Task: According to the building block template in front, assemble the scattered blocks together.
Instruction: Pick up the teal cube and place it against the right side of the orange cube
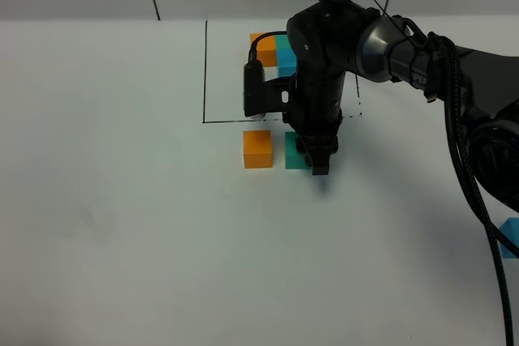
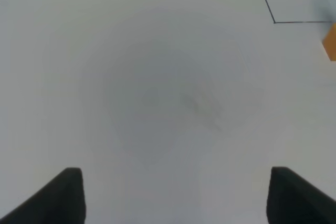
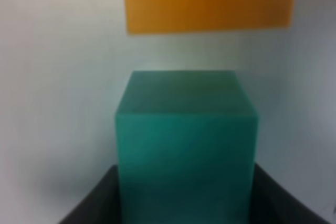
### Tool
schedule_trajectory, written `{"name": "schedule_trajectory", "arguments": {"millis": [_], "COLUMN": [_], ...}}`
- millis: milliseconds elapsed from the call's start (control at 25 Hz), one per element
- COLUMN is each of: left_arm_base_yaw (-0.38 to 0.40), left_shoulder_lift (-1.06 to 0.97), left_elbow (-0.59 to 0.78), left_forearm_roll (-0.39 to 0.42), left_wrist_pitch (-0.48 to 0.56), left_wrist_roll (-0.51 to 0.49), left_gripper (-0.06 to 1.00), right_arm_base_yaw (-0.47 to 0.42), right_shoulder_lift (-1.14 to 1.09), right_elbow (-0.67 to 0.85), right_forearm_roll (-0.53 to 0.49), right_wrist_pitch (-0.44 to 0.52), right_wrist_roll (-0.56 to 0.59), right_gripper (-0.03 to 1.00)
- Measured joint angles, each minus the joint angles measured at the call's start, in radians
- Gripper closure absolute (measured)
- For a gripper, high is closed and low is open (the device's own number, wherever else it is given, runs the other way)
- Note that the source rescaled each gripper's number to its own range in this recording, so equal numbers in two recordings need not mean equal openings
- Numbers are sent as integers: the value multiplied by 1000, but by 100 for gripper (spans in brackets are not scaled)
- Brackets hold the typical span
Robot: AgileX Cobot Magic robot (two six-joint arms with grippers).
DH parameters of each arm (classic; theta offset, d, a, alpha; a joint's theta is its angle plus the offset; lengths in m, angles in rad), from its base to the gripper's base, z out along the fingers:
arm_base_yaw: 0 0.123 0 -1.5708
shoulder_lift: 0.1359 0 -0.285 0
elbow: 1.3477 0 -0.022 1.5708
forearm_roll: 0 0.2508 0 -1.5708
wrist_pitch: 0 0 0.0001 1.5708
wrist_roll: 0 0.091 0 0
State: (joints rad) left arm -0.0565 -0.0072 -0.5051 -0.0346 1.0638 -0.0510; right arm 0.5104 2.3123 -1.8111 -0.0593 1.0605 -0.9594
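The template [image 1: 272, 48] sits at the back inside a thin black drawn frame [image 1: 205, 70]; its orange and blue cubes show, and my right arm hides the rest. In front of the frame a loose orange cube [image 1: 257, 149] and a loose teal-green cube [image 1: 295, 152] stand side by side with a small gap. My right gripper [image 1: 319, 160] is down on the teal-green cube [image 3: 186, 145], with a finger against each side; the orange cube [image 3: 207, 1] lies just beyond. A loose sky-blue cube [image 1: 510, 238] sits at the far right edge. My left gripper [image 2: 173, 198] is open and empty over bare table.
The white table [image 1: 122, 224] carries everything. My right arm [image 1: 405, 50] reaches in from the right over the frame's right part. The left wrist view catches the frame's corner [image 2: 274, 22] and the edge of the loose orange cube [image 2: 331, 43].
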Motion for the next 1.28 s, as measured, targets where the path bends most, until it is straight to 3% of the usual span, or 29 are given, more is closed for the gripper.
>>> {"name": "schedule_trajectory", "arguments": {"millis": [1280], "left_arm_base_yaw": [0], "left_shoulder_lift": [0], "left_elbow": [0], "left_forearm_roll": [0], "left_wrist_pitch": [0], "left_wrist_roll": [0], "left_gripper": [40], "right_arm_base_yaw": [23], "right_shoulder_lift": [0], "right_elbow": [0], "right_forearm_roll": [13], "right_wrist_pitch": [-35], "right_wrist_roll": [28], "right_gripper": [96]}}
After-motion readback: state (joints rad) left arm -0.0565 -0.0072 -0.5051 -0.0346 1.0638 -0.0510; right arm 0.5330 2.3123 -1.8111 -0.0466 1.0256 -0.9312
